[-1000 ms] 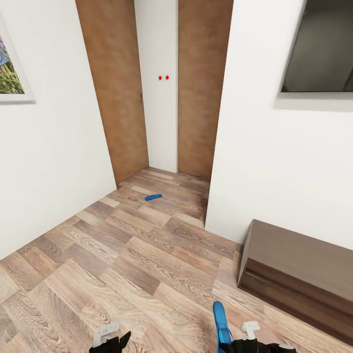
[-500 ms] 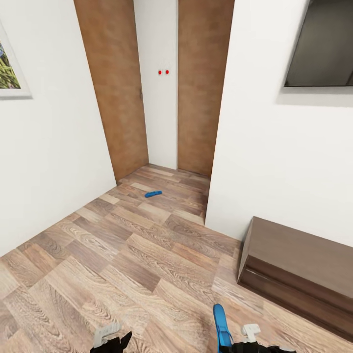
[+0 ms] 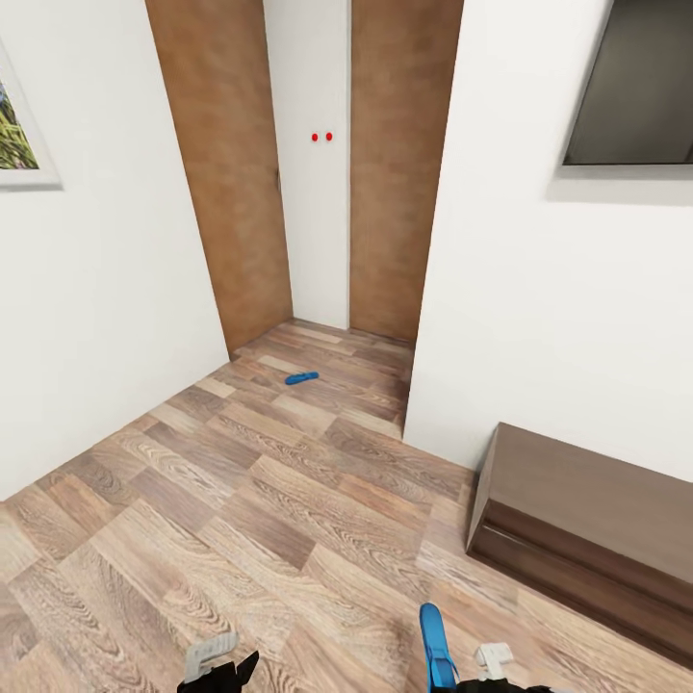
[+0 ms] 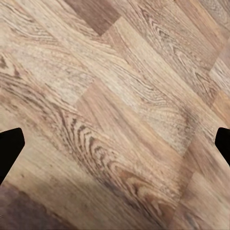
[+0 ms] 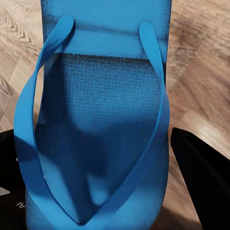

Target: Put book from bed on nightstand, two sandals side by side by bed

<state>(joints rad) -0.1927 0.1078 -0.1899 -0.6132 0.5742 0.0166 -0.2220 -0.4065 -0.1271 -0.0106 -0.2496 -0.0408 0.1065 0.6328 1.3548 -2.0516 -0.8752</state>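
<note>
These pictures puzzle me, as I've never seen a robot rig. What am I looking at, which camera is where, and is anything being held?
It is a simulated wheeled robot with two arms. The large picture looks down from its head over a wood-plank floor. The other two come from cameras on its wrists. The right gripper holds a blue sandal, seen close up in the right wrist view. The left gripper is open over bare floor. A second sandal lies far ahead near the brown doors. A low dark cabinet stands at the right wall.

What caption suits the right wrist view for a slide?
Right gripper holding a bright blue flat flip-flop sandal above the wood-plank floor.
</note>
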